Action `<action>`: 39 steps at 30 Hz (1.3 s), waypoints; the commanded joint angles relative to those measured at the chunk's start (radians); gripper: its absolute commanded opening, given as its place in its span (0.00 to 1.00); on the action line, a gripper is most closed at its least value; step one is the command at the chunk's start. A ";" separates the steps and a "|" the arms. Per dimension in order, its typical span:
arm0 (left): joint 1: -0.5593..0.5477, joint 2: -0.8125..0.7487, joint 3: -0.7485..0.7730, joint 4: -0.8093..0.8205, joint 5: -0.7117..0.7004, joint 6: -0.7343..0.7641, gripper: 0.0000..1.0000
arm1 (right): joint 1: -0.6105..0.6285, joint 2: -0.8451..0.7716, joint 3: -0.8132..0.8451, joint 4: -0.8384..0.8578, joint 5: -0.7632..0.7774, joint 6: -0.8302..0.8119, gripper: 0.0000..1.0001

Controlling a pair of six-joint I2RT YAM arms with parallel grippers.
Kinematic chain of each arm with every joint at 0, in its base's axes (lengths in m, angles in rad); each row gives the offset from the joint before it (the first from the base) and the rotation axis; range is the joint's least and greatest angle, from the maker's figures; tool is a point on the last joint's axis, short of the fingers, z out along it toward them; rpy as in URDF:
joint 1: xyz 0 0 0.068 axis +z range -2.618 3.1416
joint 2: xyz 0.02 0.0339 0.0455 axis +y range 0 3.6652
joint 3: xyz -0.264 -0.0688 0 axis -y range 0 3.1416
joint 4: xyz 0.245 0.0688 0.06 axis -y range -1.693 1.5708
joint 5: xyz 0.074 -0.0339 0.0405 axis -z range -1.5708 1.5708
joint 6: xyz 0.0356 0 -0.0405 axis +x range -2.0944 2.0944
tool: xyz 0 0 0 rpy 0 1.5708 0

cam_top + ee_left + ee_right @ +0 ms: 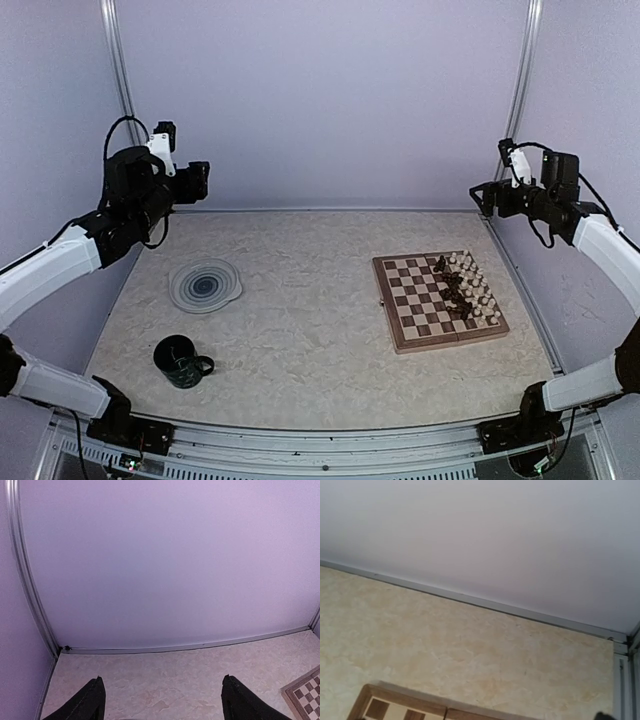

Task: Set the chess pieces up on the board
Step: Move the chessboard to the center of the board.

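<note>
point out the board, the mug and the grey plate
board [412, 300], top external view, bare squares on its left half
mug [177, 361], top external view, its dark body
grey plate [206, 286], top external view, its swirled centre

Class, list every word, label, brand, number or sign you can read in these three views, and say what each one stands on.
None can be read.
The board shows only plain checks, with no letters or numbers visible along its rim.
The mug, the plate and the chess pieces bear no legible marks.
The walls and the table carry no writing.
</note>
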 commanded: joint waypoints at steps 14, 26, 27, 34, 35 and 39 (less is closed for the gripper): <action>-0.289 0.226 0.179 -0.121 0.450 0.057 0.63 | -0.175 0.219 0.083 -0.133 -0.040 -0.104 0.22; -0.443 0.424 0.220 -0.177 0.555 0.089 0.59 | -0.247 0.516 0.129 -0.174 0.049 -0.149 0.00; -0.444 0.435 0.234 -0.185 0.572 0.082 0.59 | -0.253 0.544 0.147 -0.188 0.030 -0.154 0.01; -0.445 0.494 0.269 -0.206 0.636 0.068 0.56 | -0.260 0.717 0.244 -0.250 -0.048 -0.180 0.00; -0.445 0.497 0.267 -0.207 0.639 0.067 0.56 | -0.260 0.738 0.259 -0.262 -0.060 -0.181 0.00; -0.448 0.503 0.264 -0.212 0.653 0.041 0.56 | -0.259 0.801 0.310 -0.298 -0.122 -0.177 0.00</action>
